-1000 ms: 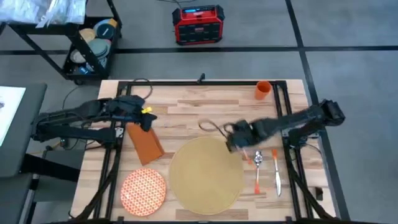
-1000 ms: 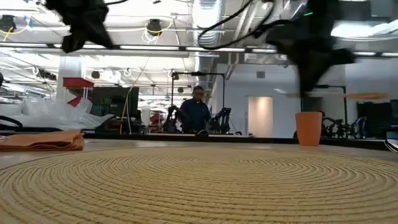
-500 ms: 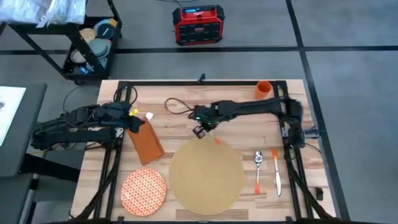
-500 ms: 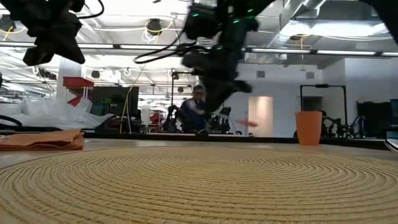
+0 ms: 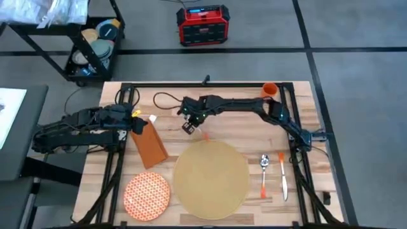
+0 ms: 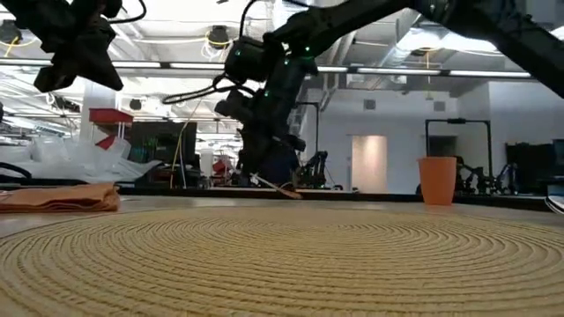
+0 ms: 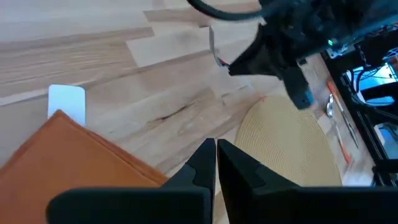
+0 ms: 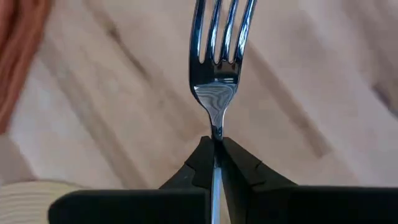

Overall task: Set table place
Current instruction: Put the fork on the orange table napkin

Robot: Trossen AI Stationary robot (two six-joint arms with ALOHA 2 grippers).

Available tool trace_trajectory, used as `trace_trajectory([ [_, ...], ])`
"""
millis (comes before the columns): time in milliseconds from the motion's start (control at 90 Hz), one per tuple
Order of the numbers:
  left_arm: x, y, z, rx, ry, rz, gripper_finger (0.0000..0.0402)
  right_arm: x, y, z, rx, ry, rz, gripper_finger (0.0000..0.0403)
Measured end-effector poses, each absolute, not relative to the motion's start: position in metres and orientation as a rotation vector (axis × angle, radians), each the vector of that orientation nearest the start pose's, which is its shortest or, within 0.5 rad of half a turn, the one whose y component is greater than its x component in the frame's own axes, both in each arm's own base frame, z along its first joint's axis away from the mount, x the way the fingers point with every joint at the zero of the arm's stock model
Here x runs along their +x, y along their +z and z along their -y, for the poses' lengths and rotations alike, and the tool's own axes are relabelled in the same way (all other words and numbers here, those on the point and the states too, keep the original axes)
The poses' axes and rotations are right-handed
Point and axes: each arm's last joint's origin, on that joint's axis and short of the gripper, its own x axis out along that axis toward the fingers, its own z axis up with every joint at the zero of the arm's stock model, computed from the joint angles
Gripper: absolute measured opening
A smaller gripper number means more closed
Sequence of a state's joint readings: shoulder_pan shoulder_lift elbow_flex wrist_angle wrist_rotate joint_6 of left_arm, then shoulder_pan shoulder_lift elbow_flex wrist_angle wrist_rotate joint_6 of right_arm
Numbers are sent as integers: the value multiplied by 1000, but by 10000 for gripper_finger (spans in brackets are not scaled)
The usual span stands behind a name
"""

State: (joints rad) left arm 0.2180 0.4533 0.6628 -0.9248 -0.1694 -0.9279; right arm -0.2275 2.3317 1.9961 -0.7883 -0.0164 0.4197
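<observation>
My right gripper [image 5: 189,125] reaches far across the table [image 5: 191,102], past the far edge of the round woven placemat [image 5: 211,178], and is shut on a steel fork [image 8: 216,68]. The fork's orange handle [image 6: 280,187] trails below and behind the fingers. My left gripper [image 5: 137,124] hovers shut above the far end of the rust-orange napkin [image 5: 150,146], which lies flat on the table left of the placemat. The patterned plate [image 5: 146,194] lies at the near left. A spoon [image 5: 264,170] and a knife [image 5: 282,179] lie right of the placemat. The orange cup [image 5: 269,91] stands at the far right. My right gripper pinches the fork's narrow neck [image 8: 216,132] between its two fingers, just behind the tines. The fingers lie along the fork, whose tines point ahead, away from the gripper. In the low view the fork hangs tilted, handle end lowest, close above the table.
A white tag [image 7: 67,102] lies by the napkin's far corner. The black frame rails [image 5: 117,159] run along both side edges of the table. Beyond the table stand a red box [image 5: 202,25] on the floor and a cart [image 5: 95,51]. A person [image 6: 280,163] stands far behind.
My right gripper has swung from the cutlery at the right of the placemat toward the table's left and far edge, carrying the fork with it. My left gripper has drawn back slightly toward the table's left edge.
</observation>
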Motion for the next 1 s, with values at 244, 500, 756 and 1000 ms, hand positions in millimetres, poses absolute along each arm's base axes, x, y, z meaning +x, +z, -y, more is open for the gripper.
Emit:
trace_trajectory([
  [244,84,268,-24,-875,662,-478,0,485,179,126,542,-346,-1027,45],
  [500,108,275,-29,-851,601,-398,0,483,182,133,535,-322,-1025,97],
  [756,168,259,-38,-700,441,-583,0,434,266,135,401,-205,-1072,102],
  [1000,242,232,-53,-386,136,-867,0,323,398,114,222,-394,-996,102],
])
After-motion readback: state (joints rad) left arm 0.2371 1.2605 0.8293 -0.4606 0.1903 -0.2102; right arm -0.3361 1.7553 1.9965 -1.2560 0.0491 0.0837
